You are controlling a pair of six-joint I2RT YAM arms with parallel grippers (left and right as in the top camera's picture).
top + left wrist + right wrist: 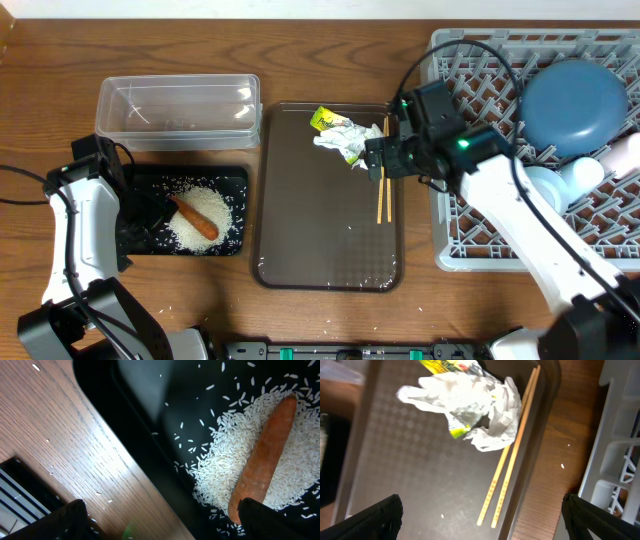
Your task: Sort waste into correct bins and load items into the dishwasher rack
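Counts for you:
- Bins: one black tray (232, 182), and one clear tub (178, 112) just behind it.
- One brown serving tray (320, 230) in the middle, one grey rack (455, 240) on the right.
- Waste in the black tray: one rice heap (222, 208) with one carrot (195, 218) lying across it.
- Waste at the far end of the serving tray: one wad of crumpled paper (343, 142) and one yellow-green wrapper (323, 120), touching each other.
- Two chopsticks (383, 190) lie side by side along the serving tray's right edge. Their far ends are beside the paper.
- In the rack: one blue plate (575, 105) and two white cups (584, 172) near it. One light-blue bowl (545, 188) is partly hidden behind your right arm.

Arm pose:
- Your left gripper (165, 522) sits low over the black tray's left rim. The fingers are spread wide and grip nothing. One fingertip is over the wooden table (75, 435), the other is just beside the carrot's near end.
- Your right arm reaches from the rack side, crossing the rack's front-left part.
- Your right gripper (487, 520) hangs over the serving tray's right edge, above the chopsticks and near the paper. The fingers are wide apart with nothing between them.
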